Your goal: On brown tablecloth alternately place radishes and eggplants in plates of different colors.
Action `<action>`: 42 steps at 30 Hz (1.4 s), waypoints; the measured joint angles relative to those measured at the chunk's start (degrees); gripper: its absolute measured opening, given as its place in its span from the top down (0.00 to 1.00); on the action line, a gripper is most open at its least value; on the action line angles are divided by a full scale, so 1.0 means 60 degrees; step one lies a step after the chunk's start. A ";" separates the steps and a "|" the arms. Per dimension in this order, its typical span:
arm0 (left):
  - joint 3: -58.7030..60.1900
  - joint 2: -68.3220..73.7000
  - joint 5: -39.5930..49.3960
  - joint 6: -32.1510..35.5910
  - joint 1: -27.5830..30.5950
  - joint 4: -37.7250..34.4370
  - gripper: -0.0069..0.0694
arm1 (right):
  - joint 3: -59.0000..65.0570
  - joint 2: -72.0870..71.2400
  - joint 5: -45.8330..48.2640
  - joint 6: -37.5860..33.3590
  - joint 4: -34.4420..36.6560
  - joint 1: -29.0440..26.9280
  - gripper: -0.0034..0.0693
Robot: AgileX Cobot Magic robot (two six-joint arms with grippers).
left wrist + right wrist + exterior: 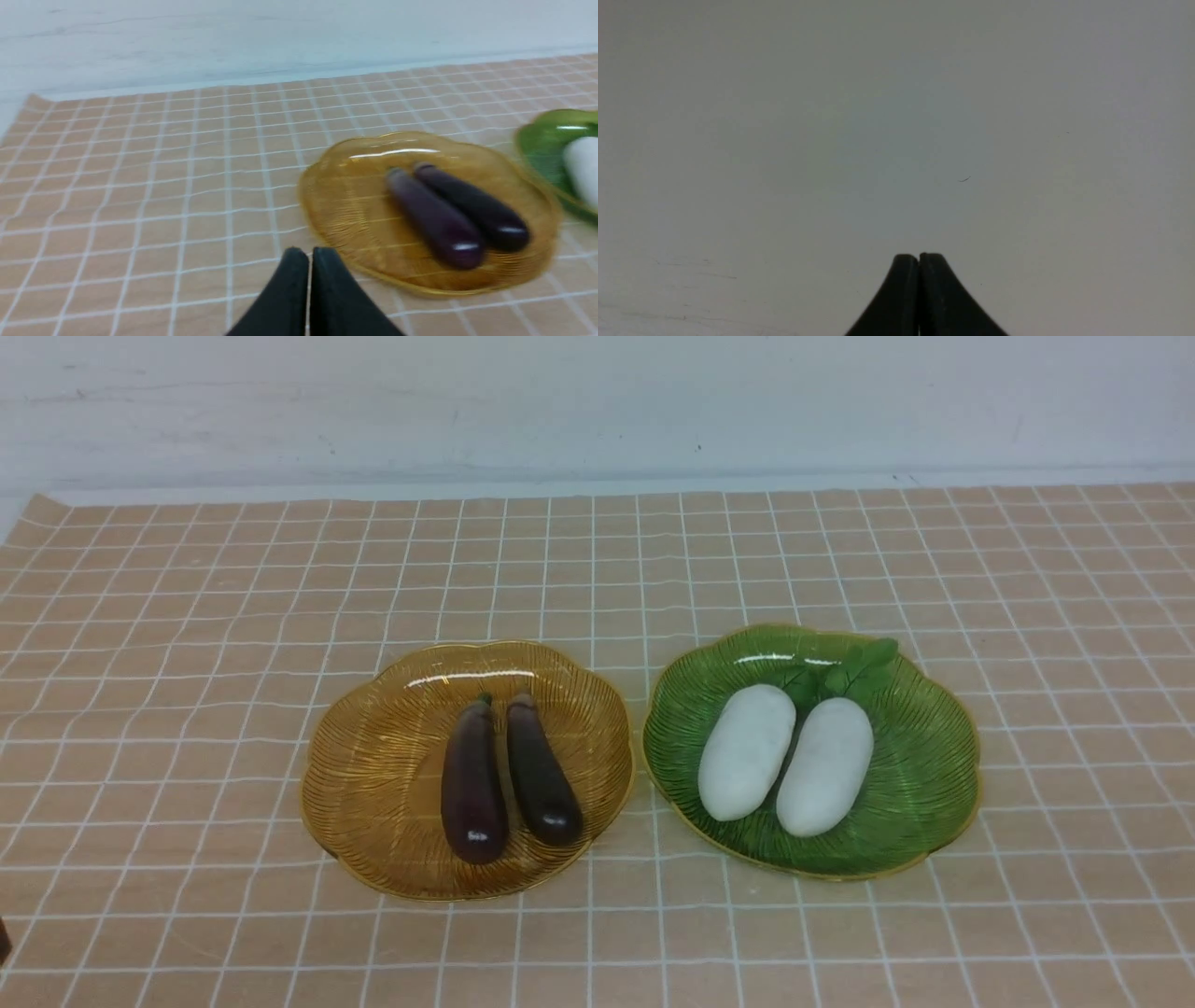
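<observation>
Two dark purple eggplants point(474, 784) point(541, 773) lie side by side in the amber plate point(373, 793) on the brown tablecloth point(187, 663). Two white radishes point(747, 751) point(826, 767) lie side by side in the green plate point(924, 756), leaves toward the wall. Only a bit of my left gripper shows in the front view. In the left wrist view my left gripper point(309, 254) is shut and empty, above the cloth short of the amber plate point(355, 219) with both eggplants point(434, 219). In the right wrist view my right gripper point(919, 257) is shut and empty facing the plain grey-white wall.
A white wall point(597, 401) stands behind the cloth's far edge. The cloth is slightly wrinkled at the left. The green plate's edge point(537, 140) and one radish point(581, 168) show in the left wrist view. A dark bit of my left gripper shows at the front view's left edge.
</observation>
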 joint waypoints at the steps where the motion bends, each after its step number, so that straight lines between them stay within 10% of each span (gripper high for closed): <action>1: 0.0222 -0.0116 -0.0112 0.0008 0.0175 0.0000 0.91 | 0.0000 0.0000 0.0000 0.0000 0.0000 0.0000 0.97; 42: 0.2394 -0.0528 -0.0849 0.0462 0.0975 -0.0023 0.91 | 0.0243 -0.0195 0.0844 0.0000 -0.0300 -0.0453 0.97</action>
